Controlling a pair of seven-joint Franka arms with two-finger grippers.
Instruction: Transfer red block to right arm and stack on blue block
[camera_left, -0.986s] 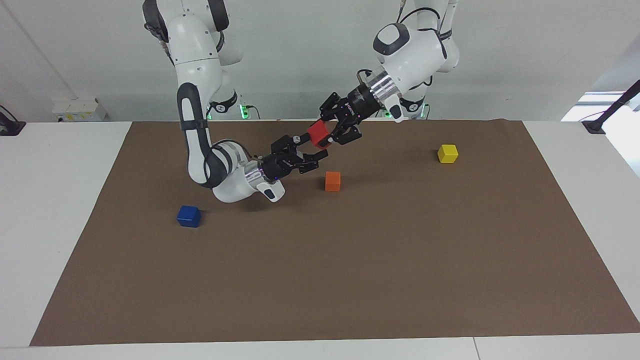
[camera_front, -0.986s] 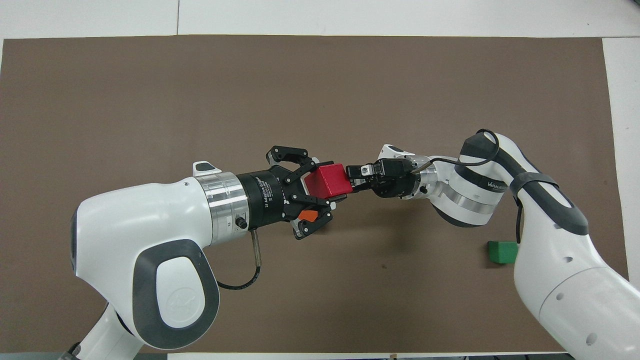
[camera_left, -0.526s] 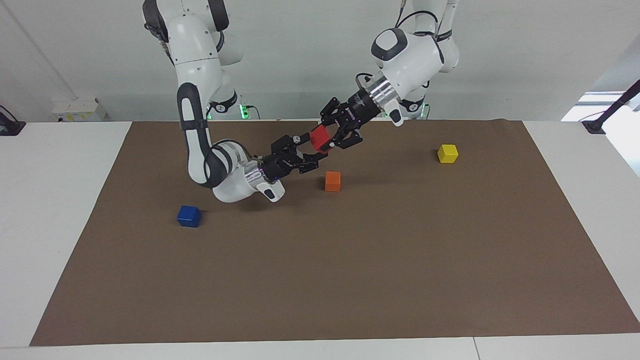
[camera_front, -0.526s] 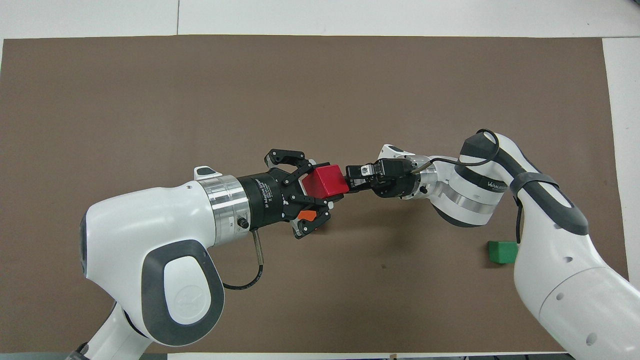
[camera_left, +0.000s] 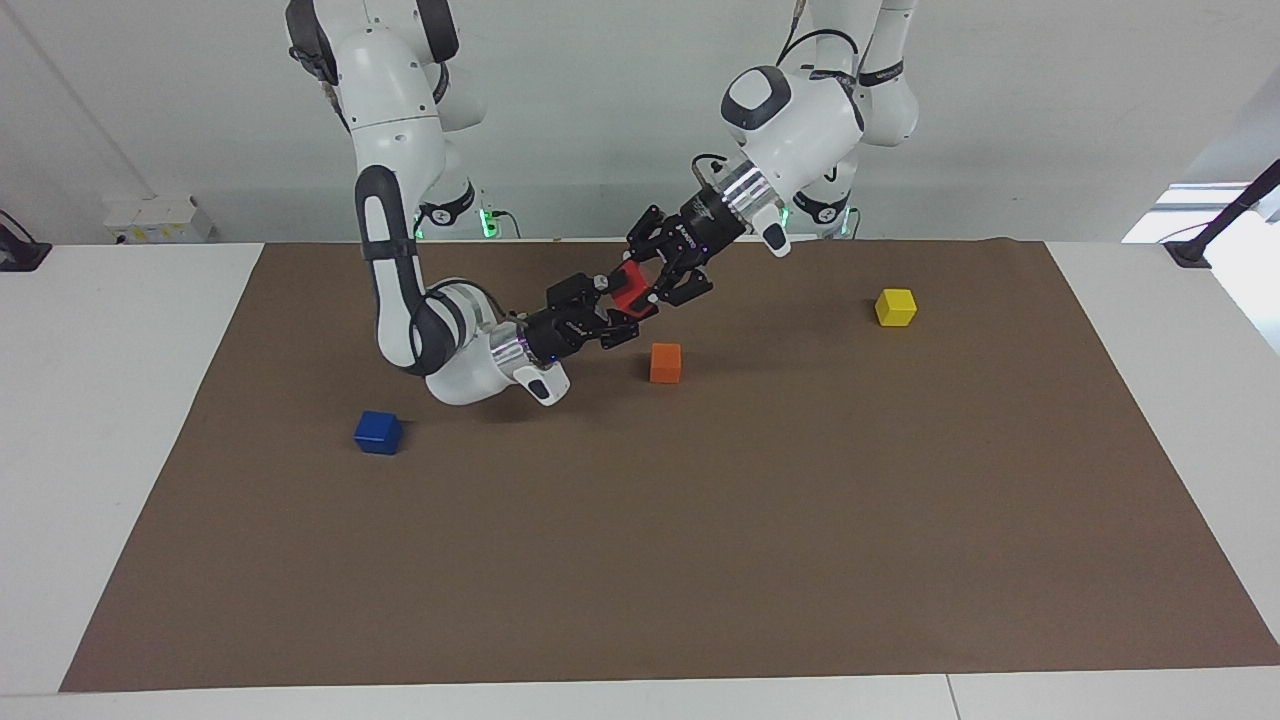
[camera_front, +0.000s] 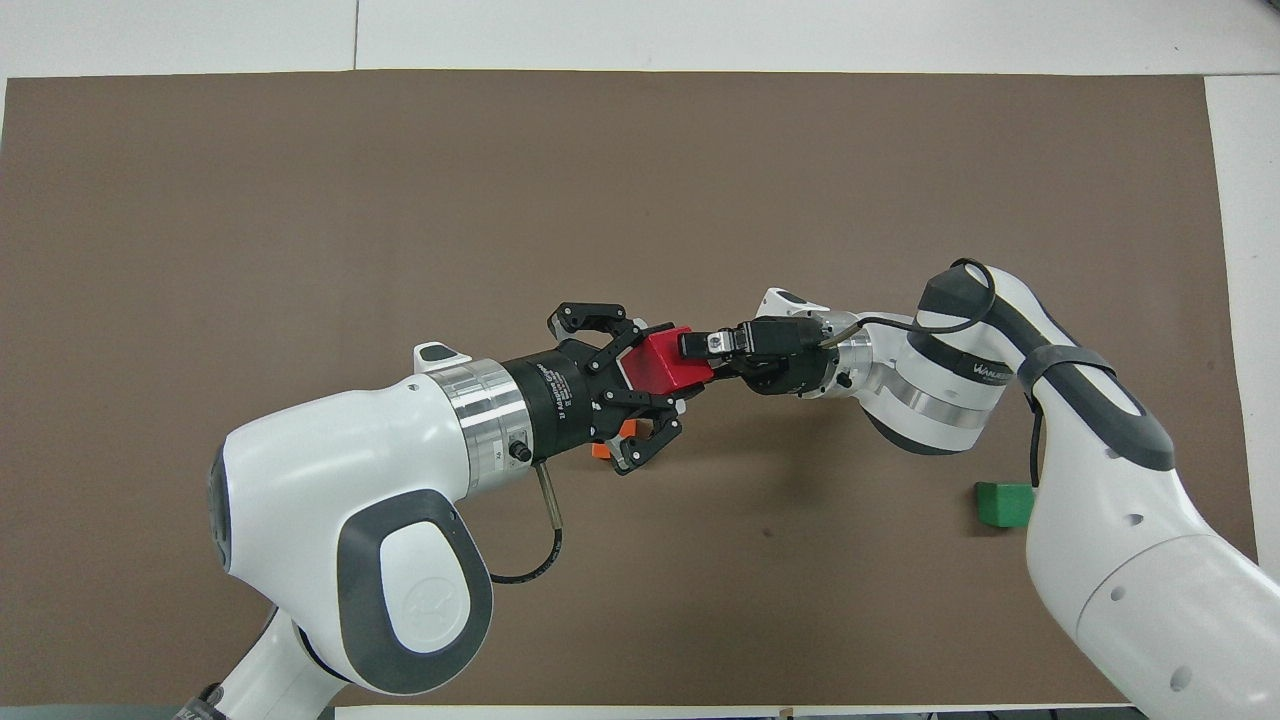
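Handover in progress above the bench centre: left tool (camera_left: 640, 287) grips the red block (camera_left: 631, 284), right tool (camera_left: 612, 308) at its 8 o'clock, closure indeterminate; release and stacking on the blue block (camera_left: 378, 432) remain.

place: lab | evidence: two white arms (camera_left: 400, 250), brown mat (camera_left: 700, 520)

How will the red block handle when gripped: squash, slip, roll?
Probably rigid: the red block shows sharp edges and flat faces while clamped in the left gripper. Its flat faces should seat well, though they look smooth and might slip under a light pinch. Set down, it should sit rather than roll, like the orange cube resting flat.
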